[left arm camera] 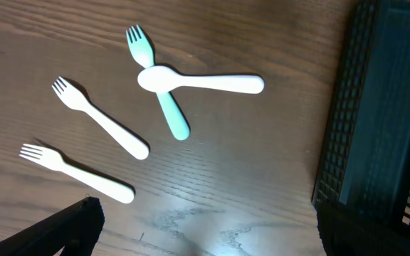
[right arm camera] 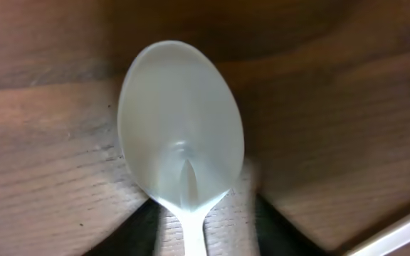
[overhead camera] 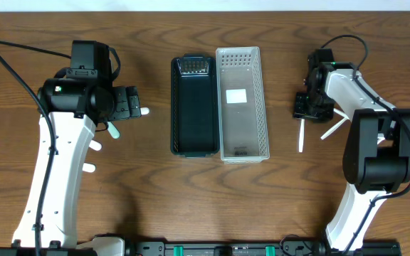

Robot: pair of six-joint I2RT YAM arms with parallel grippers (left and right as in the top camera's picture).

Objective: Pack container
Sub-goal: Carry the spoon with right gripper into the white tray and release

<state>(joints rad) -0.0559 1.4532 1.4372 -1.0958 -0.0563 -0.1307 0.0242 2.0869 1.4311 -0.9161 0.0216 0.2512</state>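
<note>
Closest to the right wrist camera lies a white spoon (right arm camera: pixel 180 135), bowl facing up, flat on the wooden surface (overhead camera: pixel 205 206). Its handle runs down between two dark shapes at the bottom edge of that view. The right end effector (overhead camera: pixel 310 107) sits directly over the spoon's bowl, but whether its fingers press on the handle cannot be told. A second white utensil (overhead camera: pixel 333 130) lies at an angle just beside the spoon; its type cannot be made out.

Two baskets stand at the middle of the surface, side by side and touching along their long walls. The black basket (overhead camera: pixel 193 107) is on the left-arm side. The white basket (overhead camera: pixel 242 103) is on the right-arm side and has a white label on its floor. No cutlery shows in either basket.

The left end effector (overhead camera: pixel 139 107) hangs near the black basket with its fingers spread wide and nothing between them. Below it, four pieces rest on the surface:
- a teal fork (left arm camera: pixel 164 99);
- a second spoon (left arm camera: pixel 201 82), white, lying across the teal fork;
- an upper white fork (left arm camera: pixel 102 117), near the teal fork;
- a lower white fork (left arm camera: pixel 77 173), roughly parallel to the upper one.
</note>
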